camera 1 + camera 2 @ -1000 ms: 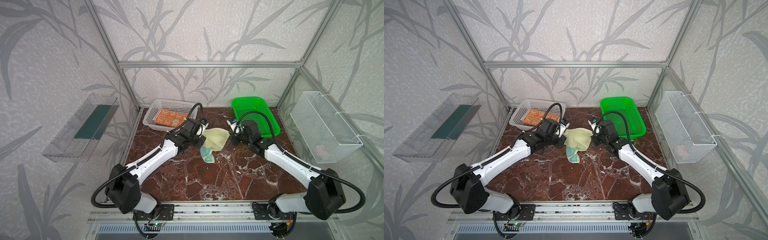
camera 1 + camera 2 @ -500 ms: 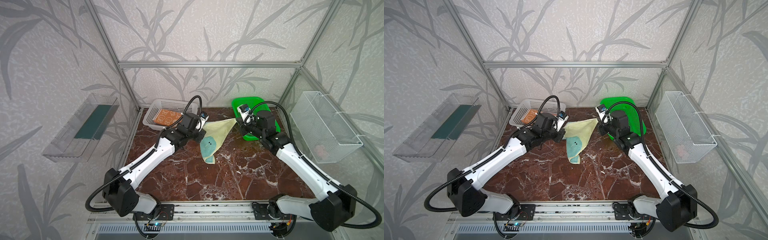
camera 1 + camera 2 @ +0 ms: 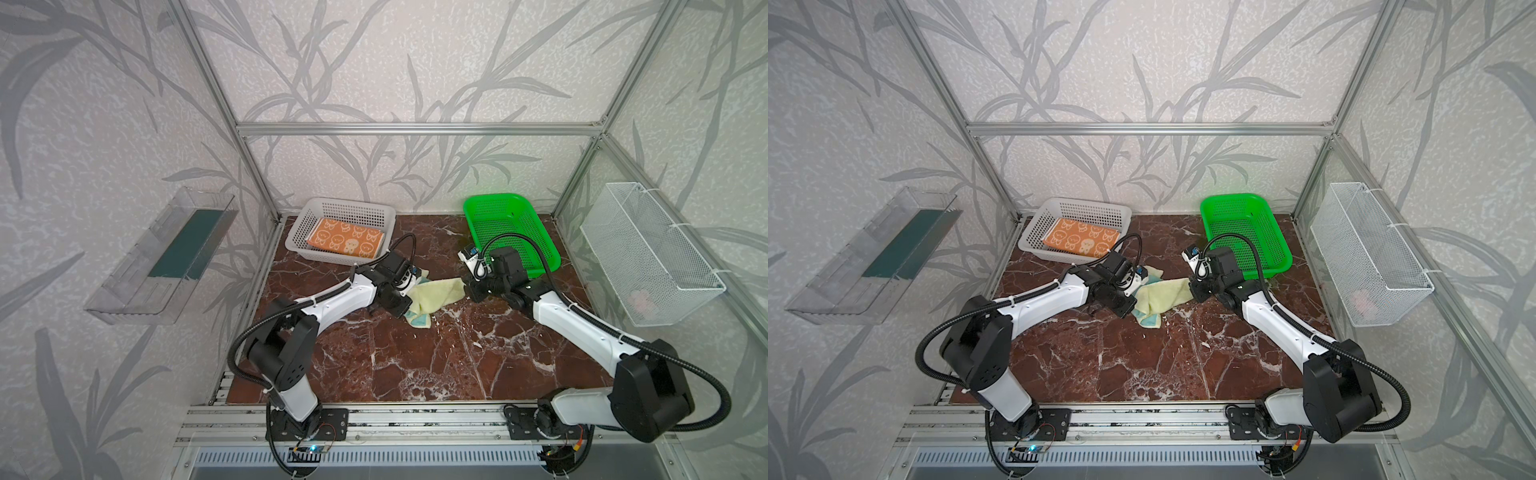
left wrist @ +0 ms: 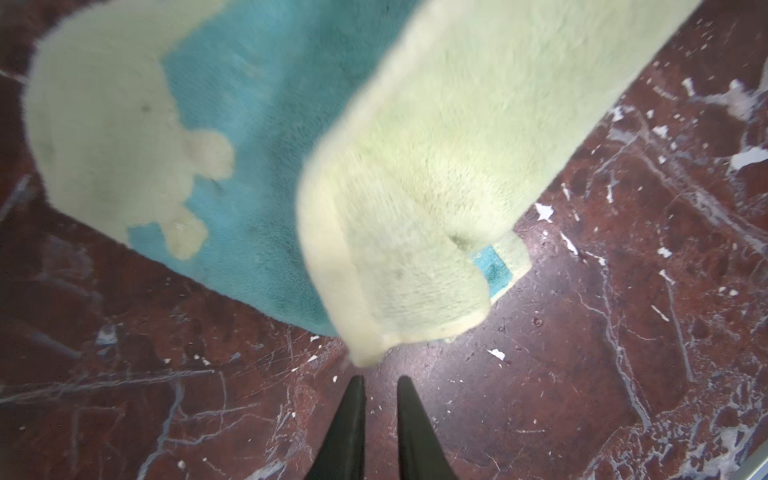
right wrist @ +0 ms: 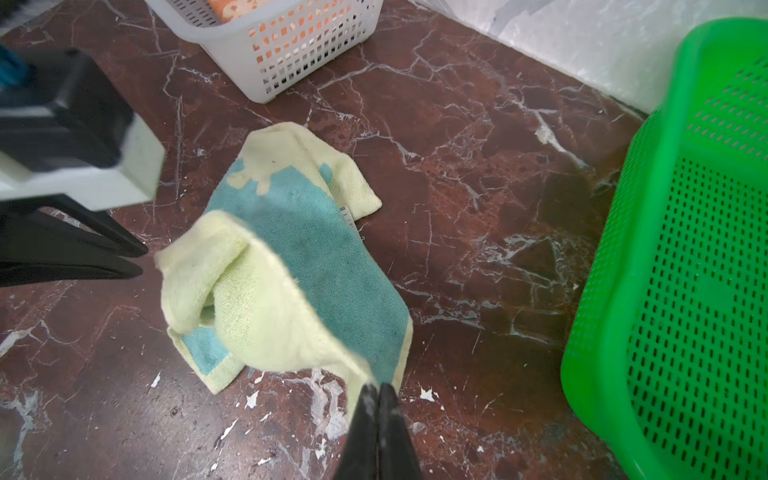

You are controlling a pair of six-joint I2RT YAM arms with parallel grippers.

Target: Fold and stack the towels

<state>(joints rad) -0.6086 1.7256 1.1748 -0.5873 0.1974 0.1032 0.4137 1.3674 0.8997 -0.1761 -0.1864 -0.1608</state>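
Left wrist: the left gripper [image 4: 380, 380] has just let go. Its jaws stand slightly parted with nothing between them, and a corner of the pale yellow towel [image 4: 415, 187] hangs just beyond the tips.

Top view: Half a second ago both arms held that towel stretched in the air. Now, in both top views, it is slumped on the table [image 3: 415, 365] between the two grippers. What about the other side?

Left wrist: In the right wrist view the right gripper [image 5: 379, 388] is clenched on the opposite edge and holds it raised. The rest lies rumpled, blue face up, with one flap doubled over.

Top view: Then I judge this is no clean fold yet and it needs laying out again. The orange towel [image 3: 345, 241] already lies folded in the white basket [image 3: 300, 231].

Left wrist: And the edges and room?

Top view: The dropped yellow corner lies free for a fresh pinch. Open marble stretches toward the front. The white basket and the green basket [image 3: 503, 228] stand near behind, so I would work forward.
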